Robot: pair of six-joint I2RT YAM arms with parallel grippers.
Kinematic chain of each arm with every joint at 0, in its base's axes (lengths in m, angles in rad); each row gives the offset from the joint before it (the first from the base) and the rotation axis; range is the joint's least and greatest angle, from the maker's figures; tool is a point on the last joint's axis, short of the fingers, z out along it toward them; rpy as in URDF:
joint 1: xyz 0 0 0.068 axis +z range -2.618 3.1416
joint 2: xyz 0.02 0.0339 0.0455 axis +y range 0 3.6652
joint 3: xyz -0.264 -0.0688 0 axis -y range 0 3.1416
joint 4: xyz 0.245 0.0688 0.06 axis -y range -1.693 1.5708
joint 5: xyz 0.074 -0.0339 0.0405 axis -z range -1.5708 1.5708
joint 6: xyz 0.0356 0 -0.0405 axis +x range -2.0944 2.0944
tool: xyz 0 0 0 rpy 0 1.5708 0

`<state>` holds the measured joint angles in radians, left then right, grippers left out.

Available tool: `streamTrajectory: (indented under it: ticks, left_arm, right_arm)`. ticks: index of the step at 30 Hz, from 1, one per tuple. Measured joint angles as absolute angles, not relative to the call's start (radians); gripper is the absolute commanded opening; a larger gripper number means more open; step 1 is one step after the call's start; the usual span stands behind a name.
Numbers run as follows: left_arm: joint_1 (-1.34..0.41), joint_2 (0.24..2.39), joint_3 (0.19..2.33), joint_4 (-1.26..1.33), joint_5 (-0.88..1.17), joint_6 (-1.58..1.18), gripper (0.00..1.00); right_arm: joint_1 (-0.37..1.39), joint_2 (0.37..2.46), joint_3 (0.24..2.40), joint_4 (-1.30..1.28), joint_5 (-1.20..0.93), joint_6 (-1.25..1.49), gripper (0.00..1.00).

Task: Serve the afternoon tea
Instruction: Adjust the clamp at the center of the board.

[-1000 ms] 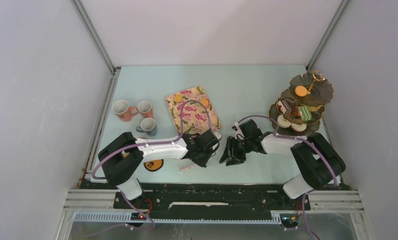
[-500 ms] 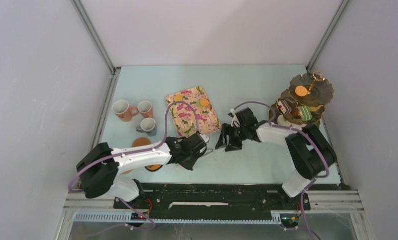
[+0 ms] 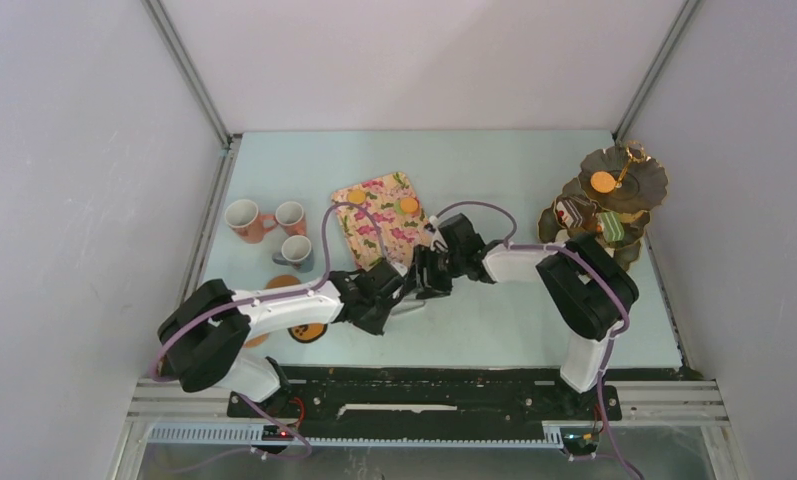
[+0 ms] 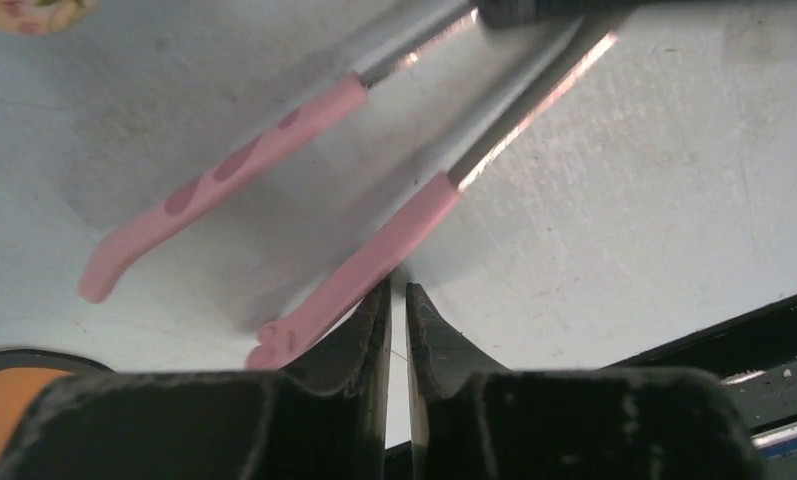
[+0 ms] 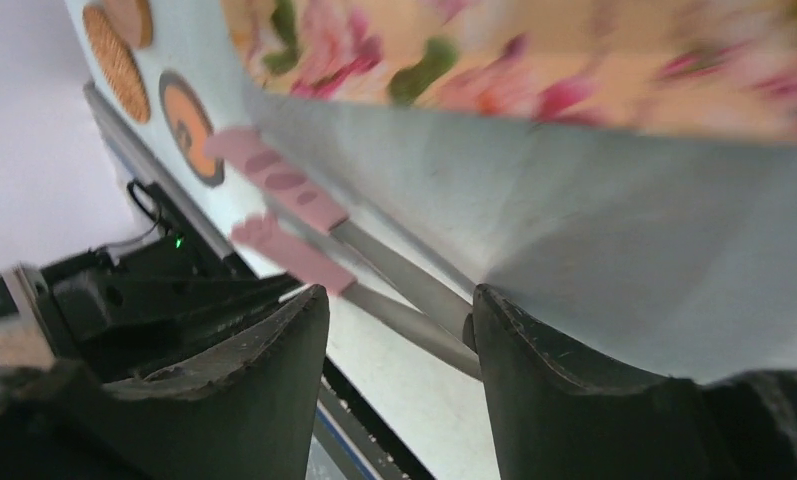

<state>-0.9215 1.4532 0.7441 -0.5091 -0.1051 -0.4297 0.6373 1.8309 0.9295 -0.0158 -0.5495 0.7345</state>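
On the pale green worktop point(image 3: 514, 330) both arms reach toward the middle. The left pincer point(image 3: 402, 295) and the right pincer point(image 3: 426, 274) meet just in front of the near corner of the floral tray point(image 3: 379, 232). From above I cannot tell how their jaws stand.

Two orange round pieces point(image 3: 408, 206) lie on the far part of the tray. At the left, three mugs stand close together: two pink-orange mugs point(image 3: 242, 216) behind and one grey mug point(image 3: 296, 250) in front. An orange coaster point(image 3: 309, 331) with a dark rim lies beside the left arm. Another coaster point(image 3: 284, 284) lies just in front of the grey mug.

At the far right stands the dark three-tier stand point(image 3: 646, 178). It carries small cakes point(image 3: 611, 228) on its lower tiers and one orange disc point(image 3: 602, 182) on the top tier.
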Motion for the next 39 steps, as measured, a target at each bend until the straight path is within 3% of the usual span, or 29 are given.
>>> streamTrajectory:
  ticks: [7,12,15,16,20,26,31,39]
  left_arm:
    - [-0.868,1.453,0.739,-0.510,-0.120,-0.426,0.19]
    - [-0.832,1.455,0.752,-0.525,-0.125,-0.419,0.21]
    - [-0.831,1.452,0.783,-0.550,-0.126,-0.418,0.25]
    - [-0.831,1.446,0.791,-0.556,-0.126,-0.418,0.27]
    - [-0.831,1.325,0.796,-0.616,-0.129,-0.432,0.43]
    - [-0.831,0.929,0.794,-0.712,-0.128,-0.517,0.63]
    - [-0.831,0.618,0.808,-0.773,-0.135,-0.577,0.67]
    - [-0.829,0.562,0.990,-0.914,-0.191,-0.587,0.68]
  right_arm:
    - [0.740,1.752,0.753,0.162,-0.558,0.859,0.60]
    - [0.777,1.607,0.661,0.109,-0.446,0.850,0.77]
    - [0.814,1.516,0.672,-0.024,-0.284,0.757,0.99]
    - [0.834,1.478,0.678,-0.074,-0.209,0.717,1.00]
    - [0.926,1.299,0.683,-0.173,0.011,0.591,0.99]
    - [0.844,1.274,0.684,-0.104,-0.027,0.413,0.98]
    - [0.906,1.425,0.698,-0.030,-0.093,0.270,0.95]
    - [1.018,1.662,0.788,0.152,-0.109,0.096,0.87]
